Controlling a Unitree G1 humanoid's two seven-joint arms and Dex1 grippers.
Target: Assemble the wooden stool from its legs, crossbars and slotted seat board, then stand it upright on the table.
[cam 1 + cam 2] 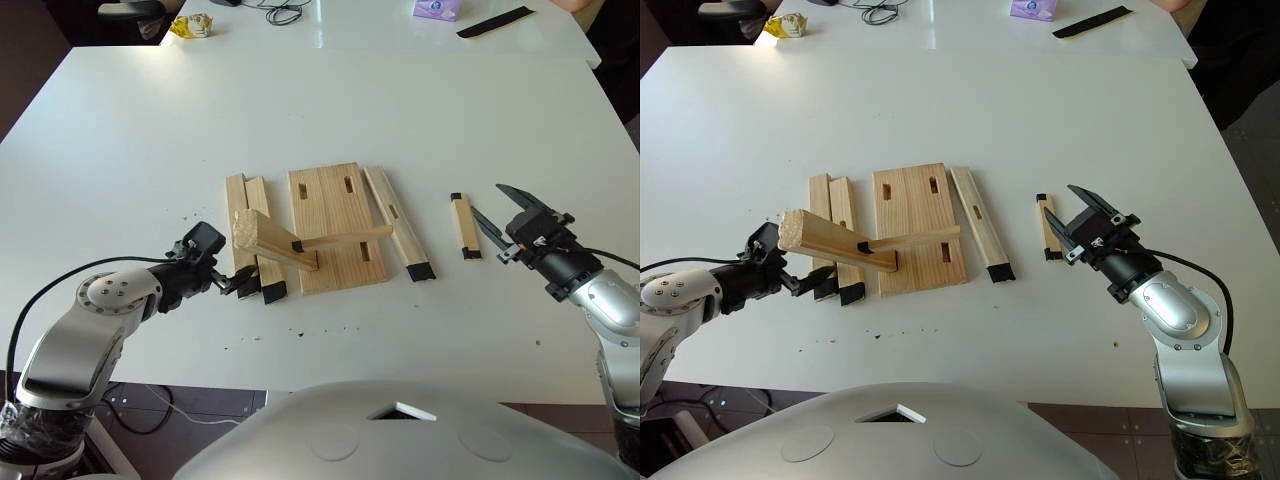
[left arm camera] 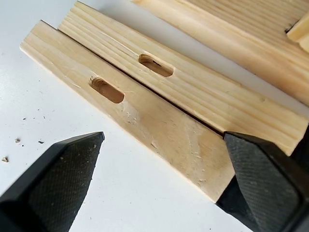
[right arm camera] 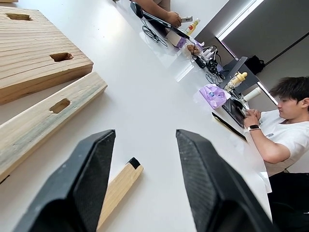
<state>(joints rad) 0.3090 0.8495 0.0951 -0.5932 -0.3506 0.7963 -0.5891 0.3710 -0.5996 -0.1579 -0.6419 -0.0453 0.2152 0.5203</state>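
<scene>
The slotted seat board [image 1: 335, 225] lies flat mid-table. Two legs [image 1: 248, 215] lie side by side to its left, and another leg [image 1: 397, 235] to its right. A leg [image 1: 270, 240] with a crossbar [image 1: 345, 238] plugged into it stands up from the board's near-left slot. My left gripper [image 1: 235, 283] is open at the black-tipped near ends of the two left legs [image 2: 159, 111], its fingers [image 2: 58, 183] straddling the outer one. My right gripper [image 1: 485, 198] is open just right of a short crossbar [image 1: 464, 226], which lies between its fingers [image 3: 82, 179] in the right wrist view.
Wood crumbs [image 1: 320, 328] dot the white table [image 1: 120, 150] near its front edge. At the far end sit a yellow wrapper [image 1: 192, 25], a purple box [image 1: 437, 9], a black strip [image 1: 495, 21] and cables.
</scene>
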